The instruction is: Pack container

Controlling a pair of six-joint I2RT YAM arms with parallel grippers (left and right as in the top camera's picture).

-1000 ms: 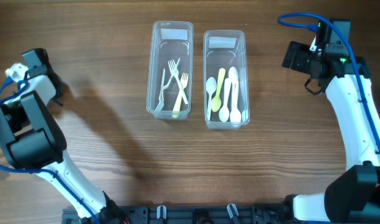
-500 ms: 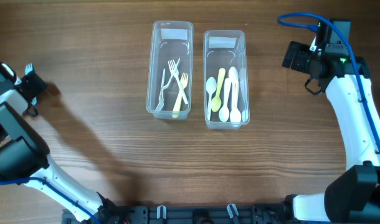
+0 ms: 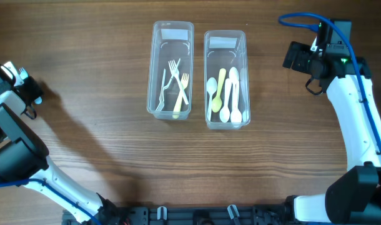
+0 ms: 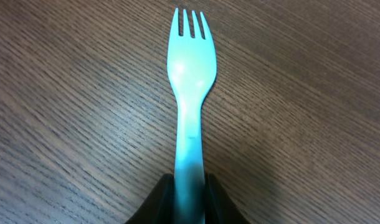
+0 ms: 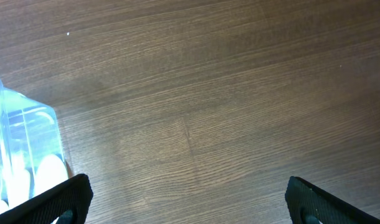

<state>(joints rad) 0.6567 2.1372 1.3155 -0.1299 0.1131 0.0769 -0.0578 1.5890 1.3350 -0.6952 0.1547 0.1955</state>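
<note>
Pale blue plastic, the fork (image 4: 190, 93) sticks straight out ahead of the left claw (image 4: 190, 198), whose 2 fingers pinch its handle, with the tines pointing away over the brown wooden worktop (image 4: 314, 124). Whether the fork touches the wood or is lifted, I cannot tell. Well away on that claw's right stand 2 clear tubs side by side, the fork container (image 3: 172, 30) nearer and the spoon container (image 3: 225, 41) just beyond it. The right claw (image 5: 187, 193) is spread wide with nothing between its fingers. A corner of the spoon container shows at its lower left.
</note>
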